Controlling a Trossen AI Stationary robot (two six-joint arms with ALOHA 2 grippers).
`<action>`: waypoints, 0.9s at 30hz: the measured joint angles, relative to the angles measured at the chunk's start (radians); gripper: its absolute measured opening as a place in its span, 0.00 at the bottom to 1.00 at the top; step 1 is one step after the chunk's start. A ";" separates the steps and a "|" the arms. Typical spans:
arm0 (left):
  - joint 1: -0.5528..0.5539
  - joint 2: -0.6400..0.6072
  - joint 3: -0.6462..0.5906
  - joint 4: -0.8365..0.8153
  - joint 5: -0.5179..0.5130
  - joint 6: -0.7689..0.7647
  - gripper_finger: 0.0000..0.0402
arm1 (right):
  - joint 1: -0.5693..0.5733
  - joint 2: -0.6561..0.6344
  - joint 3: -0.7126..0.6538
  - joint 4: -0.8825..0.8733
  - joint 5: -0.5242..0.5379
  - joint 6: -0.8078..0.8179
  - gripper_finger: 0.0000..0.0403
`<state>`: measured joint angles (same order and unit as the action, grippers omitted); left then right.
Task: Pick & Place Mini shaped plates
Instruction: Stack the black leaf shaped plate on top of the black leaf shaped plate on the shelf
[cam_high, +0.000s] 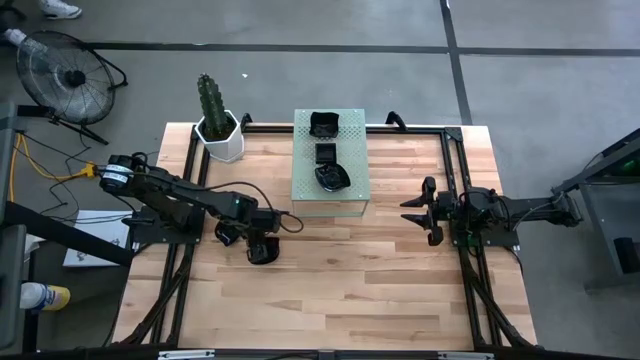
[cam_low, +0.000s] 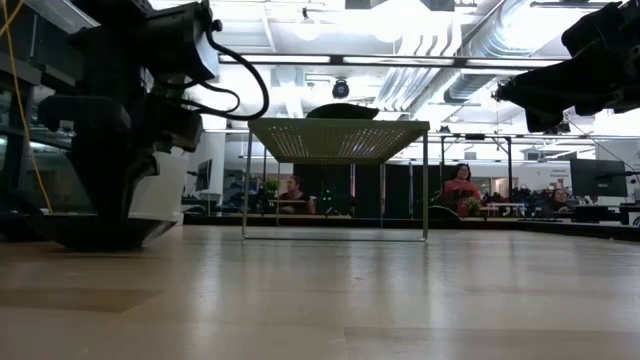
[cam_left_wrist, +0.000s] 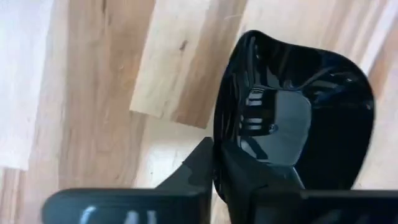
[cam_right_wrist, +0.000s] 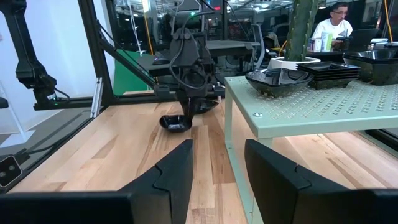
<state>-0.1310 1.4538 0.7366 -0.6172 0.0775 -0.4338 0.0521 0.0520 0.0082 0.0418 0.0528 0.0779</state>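
A glossy black wavy-edged mini plate (cam_left_wrist: 298, 112) lies on the wooden table left of centre (cam_high: 262, 255). My left gripper (cam_left_wrist: 216, 155) points down at it and is shut on its rim; the right wrist view shows the gripper (cam_right_wrist: 189, 107) above the plate (cam_right_wrist: 176, 123). More black plates sit on the pale green perforated stand (cam_high: 305, 195): a stack at its far end (cam_high: 323, 124), a stack in the middle (cam_high: 326, 152), one at its near end (cam_high: 331, 177). My right gripper (cam_high: 415, 212) waits open at the table's right side, level, with nothing between its fingers (cam_right_wrist: 180, 168). My left gripper pinches the plate's rim (cam_left_wrist: 219, 134) between its two fingers, one finger (cam_left_wrist: 261, 180) over the plate's hollow and the other (cam_left_wrist: 198, 165) outside the wall. The fingers come from above, pointing steeply down. The plate's underside rests on the table (cam_right_wrist: 176, 127).
A white hexagonal pot with a cactus (cam_high: 220, 135) stands at the far left corner. The green stand is raised on thin legs (cam_low: 243, 190) at the table's far middle. Black frame rails (cam_high: 455, 170) run along the sides. Bare wood lies across the near half (cam_high: 340, 290).
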 joint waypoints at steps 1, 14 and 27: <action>0.000 0.000 0.001 0.001 0.006 0.009 0.03 | 0.000 0.000 0.000 0.000 0.000 0.000 0.35; 0.000 -0.023 0.086 0.000 0.085 0.150 0.00 | 0.000 0.000 0.000 0.000 0.000 0.000 0.35; 0.000 -0.168 0.189 0.098 -0.038 0.110 0.00 | 0.000 -0.001 0.000 0.000 0.000 0.000 0.35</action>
<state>-0.1314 1.2855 0.9260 -0.5187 0.0395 -0.3242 0.0521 0.0509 0.0084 0.0416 0.0525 0.0776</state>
